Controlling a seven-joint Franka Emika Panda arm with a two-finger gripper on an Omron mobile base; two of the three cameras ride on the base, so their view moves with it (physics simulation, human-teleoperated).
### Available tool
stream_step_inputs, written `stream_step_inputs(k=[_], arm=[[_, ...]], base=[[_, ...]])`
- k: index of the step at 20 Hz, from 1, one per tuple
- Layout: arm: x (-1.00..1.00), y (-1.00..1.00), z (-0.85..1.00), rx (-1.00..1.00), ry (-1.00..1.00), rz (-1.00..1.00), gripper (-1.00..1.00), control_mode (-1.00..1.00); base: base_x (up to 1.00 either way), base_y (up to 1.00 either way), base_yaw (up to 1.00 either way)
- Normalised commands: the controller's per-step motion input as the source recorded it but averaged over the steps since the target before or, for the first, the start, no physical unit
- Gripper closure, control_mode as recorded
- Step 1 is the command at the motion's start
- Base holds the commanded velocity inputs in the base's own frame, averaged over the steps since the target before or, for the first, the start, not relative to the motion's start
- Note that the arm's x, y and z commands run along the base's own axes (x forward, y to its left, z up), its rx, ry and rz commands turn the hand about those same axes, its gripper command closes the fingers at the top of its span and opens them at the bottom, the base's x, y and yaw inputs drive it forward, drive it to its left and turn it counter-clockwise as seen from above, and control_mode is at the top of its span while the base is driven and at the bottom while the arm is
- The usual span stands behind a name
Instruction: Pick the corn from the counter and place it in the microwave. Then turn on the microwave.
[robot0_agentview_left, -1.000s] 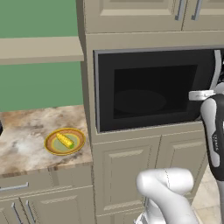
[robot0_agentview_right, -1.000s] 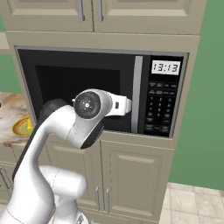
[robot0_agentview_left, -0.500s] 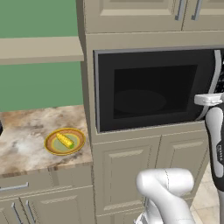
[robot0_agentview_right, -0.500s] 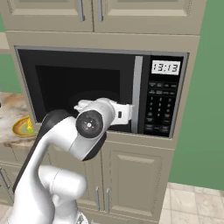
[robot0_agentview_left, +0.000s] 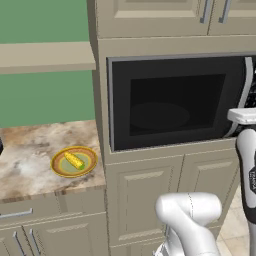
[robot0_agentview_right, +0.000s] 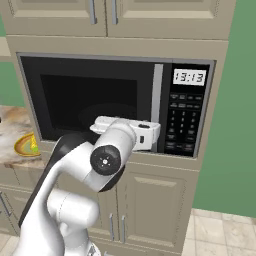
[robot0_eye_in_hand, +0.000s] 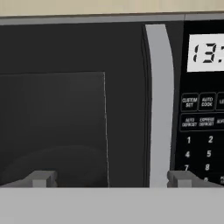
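In the hand view the gripper has its jaws spread wide, with nothing between them: one grey fingertip sits low over the dark glass door, the other low beside the foot of the long silver handle. The camera looks straight at the front of the microwave, close up. The handle runs upright between the glass and the button panel, where number keys and small labelled buttons show under a white clock display. Behind the glass the pale round of the turntable plate is faintly visible.

From the right base view, the white hand is held level in front of the lower part of the closed door, just left of the handle's bottom end, with the arm's big elbow joint below and in front of it. Whether the fingertips touch the door cannot be told. The clock reads 13:13.

In the left base view the corn lies on a round yellow-rimmed green plate, its green tip toward the lower right. The plate rests on the counter, to the left of the microwave and well apart from the hand. A plain tan wall shelf hangs above the counter against a green wall.
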Motion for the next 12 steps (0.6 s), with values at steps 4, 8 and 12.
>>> stream_step_inputs(k=[4,8,12], arm=[[0.00,-0.17,0.00,0.00,-0.13,-0.03,-1.00,-1.00],[0.00,-0.15,0.00,0.00,-0.12,-0.02,-1.00,-1.00],[0.00,-0.13,0.00,0.00,-0.10,-0.01,-1.00,-1.00]], base=[[0.00,0.00,0.00],[0.00,0.00,0.00],[0.00,0.00,0.00]])
